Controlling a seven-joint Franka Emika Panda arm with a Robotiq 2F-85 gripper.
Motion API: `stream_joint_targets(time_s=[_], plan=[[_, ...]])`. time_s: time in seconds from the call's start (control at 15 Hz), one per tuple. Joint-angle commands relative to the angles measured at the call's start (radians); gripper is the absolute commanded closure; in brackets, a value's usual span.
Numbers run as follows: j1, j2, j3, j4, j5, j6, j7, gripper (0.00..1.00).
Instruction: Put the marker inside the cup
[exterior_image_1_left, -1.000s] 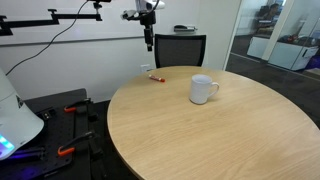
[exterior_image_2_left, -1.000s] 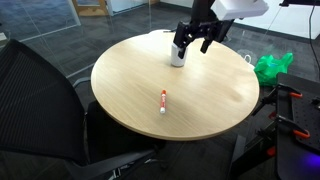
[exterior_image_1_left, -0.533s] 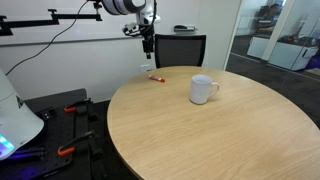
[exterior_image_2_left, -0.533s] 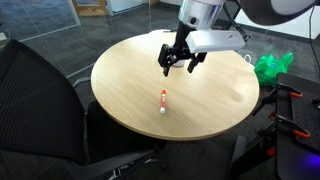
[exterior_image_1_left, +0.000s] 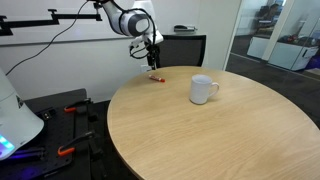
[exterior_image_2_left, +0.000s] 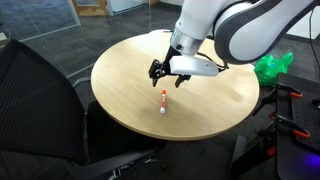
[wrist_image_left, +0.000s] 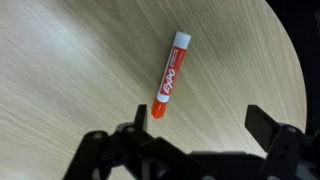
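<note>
On the table (wrist_image_left: 60, 60), red marker (wrist_image_left: 170, 75), "expo" lettering

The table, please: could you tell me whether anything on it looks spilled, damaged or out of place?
Nothing stands out. The marker lies flat and intact near the edge of the table, the mug stands upright apart from it, and nothing is spilled.

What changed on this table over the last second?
The gripper came down from high over the table and now hangs open close above the marker. Nothing was taken hold of or let go. The marker lies flat where it was near the table's edge, and the mug has not moved.
</note>
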Motion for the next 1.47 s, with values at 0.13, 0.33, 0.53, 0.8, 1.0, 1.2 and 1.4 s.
stream_joint_targets(time_s=[0.13, 0.33, 0.53, 0.8, 1.0, 1.2, 1.4], plan=[[0.055, 0.086, -0.039, 0.095, 0.084, -0.045, 0.011, 0.0], [0.051, 0.086, -0.036, 0.077, 0.089, -0.028, -0.031, 0.0], [0.052, 0.102, -0.029, 0.101, 0.09, -0.044, -0.045, 0.0], [0.147, 0.093, -0.149, 0.111, 0.066, -0.117, 0.117, 0.0], [0.192, 0.102, -0.197, 0.124, 0.041, -0.161, 0.215, 0.0], [0.202, 0.107, -0.201, 0.133, 0.026, -0.185, 0.282, 0.0], [0.189, 0.125, -0.185, 0.149, 0.022, -0.185, 0.315, 0.0]])
